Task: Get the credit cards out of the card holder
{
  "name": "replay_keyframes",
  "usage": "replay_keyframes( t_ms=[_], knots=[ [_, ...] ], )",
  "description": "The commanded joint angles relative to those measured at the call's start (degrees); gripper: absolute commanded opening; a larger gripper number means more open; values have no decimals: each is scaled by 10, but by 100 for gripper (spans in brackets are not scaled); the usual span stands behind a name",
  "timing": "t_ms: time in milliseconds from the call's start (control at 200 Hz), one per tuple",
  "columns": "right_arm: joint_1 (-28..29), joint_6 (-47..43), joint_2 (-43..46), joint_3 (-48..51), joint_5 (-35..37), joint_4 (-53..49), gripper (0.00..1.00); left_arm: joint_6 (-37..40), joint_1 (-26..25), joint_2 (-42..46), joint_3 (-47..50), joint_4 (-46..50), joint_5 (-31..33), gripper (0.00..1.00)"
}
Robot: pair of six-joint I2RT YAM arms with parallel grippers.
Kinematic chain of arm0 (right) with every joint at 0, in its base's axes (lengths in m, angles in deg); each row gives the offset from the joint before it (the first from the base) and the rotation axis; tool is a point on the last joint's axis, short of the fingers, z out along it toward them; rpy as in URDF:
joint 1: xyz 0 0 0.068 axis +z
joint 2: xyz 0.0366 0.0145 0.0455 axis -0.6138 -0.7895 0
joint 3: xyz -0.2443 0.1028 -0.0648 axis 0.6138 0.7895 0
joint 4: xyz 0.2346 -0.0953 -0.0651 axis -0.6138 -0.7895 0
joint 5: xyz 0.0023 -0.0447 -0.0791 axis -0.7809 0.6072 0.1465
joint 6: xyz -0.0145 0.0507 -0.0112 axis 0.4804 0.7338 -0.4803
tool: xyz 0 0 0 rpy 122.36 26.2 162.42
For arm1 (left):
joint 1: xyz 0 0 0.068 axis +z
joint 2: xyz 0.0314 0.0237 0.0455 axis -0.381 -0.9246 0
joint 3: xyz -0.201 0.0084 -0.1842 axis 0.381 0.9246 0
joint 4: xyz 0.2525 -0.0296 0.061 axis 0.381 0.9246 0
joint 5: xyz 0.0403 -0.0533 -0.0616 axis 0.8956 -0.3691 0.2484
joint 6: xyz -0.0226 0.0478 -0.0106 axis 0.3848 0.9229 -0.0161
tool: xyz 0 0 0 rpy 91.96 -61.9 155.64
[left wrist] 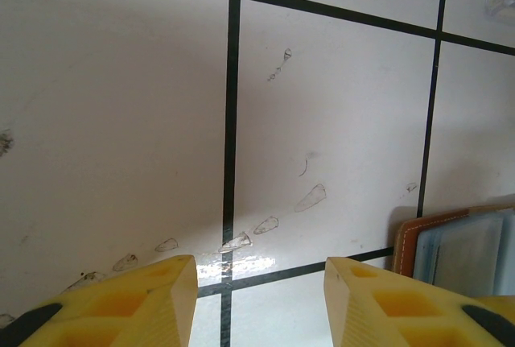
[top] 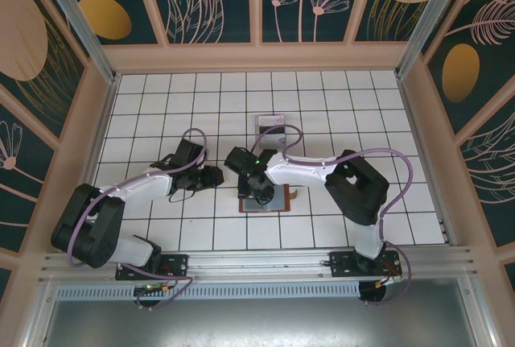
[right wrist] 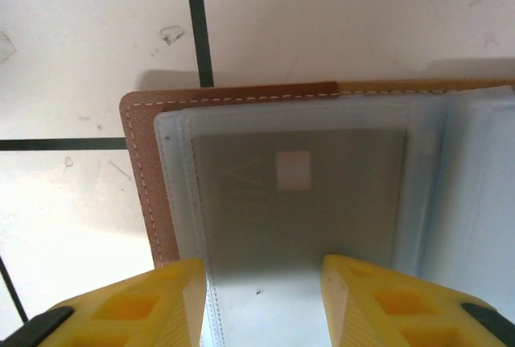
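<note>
The left gripper (left wrist: 259,303) hung open over bare tiles just beside the card holder (left wrist: 405,242), probably to leave room; the right gripper (right wrist: 261,299) hovered open above the card holder, jaws either side of a pocketed grey credit card (right wrist: 298,202), seemingly lined up to pinch it; one holder, one card visible.

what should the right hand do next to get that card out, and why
Probably lower the right hand and try closing on the end of the grey credit card beneath it. The hand stands open just above the card, which sits inside a clear pocket of the open card holder, with nothing gripped yet.
</note>
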Motion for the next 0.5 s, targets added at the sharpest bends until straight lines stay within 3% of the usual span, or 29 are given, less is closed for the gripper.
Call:
replay_keyframes(
  t_ms=[0,495],
  knots=[
    [7,8,-29,-12,31,-43,43,13,3,10,2,11,1,46],
    [13,10,-33,-27,28,-45,26,18,4,10,6,9,-3,46]
  ],
)
